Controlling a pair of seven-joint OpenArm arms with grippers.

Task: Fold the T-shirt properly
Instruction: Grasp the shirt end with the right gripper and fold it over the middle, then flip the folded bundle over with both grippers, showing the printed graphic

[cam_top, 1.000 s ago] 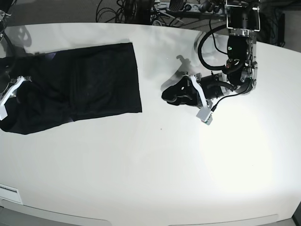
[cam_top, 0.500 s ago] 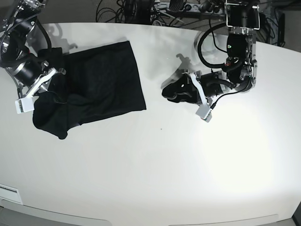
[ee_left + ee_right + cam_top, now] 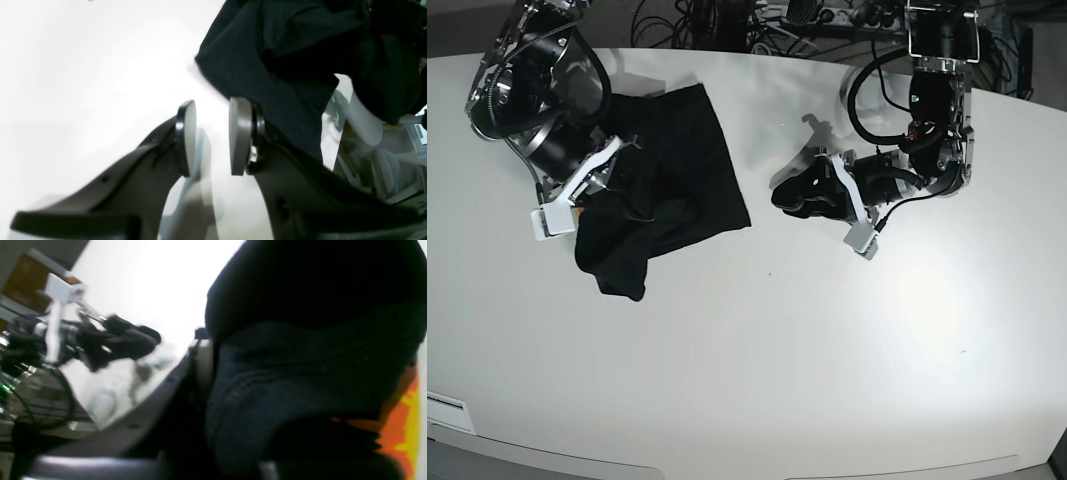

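Black T-shirt (image 3: 677, 180) bunched at the worktop's (image 3: 757, 360) far left.
Right fingers (image 3: 602, 185) clamped on its cloth; left fingers (image 3: 240, 133) apart, empty, well right.

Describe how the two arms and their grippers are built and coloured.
Both arms are black and silver-metal, with round motor housings and loose black cables. The left gripper has black curved fingers faced with flat grey pads and a white bracket holding a small camera at the wrist. The right gripper carries the same white bracket. A green light glows on the left arm.
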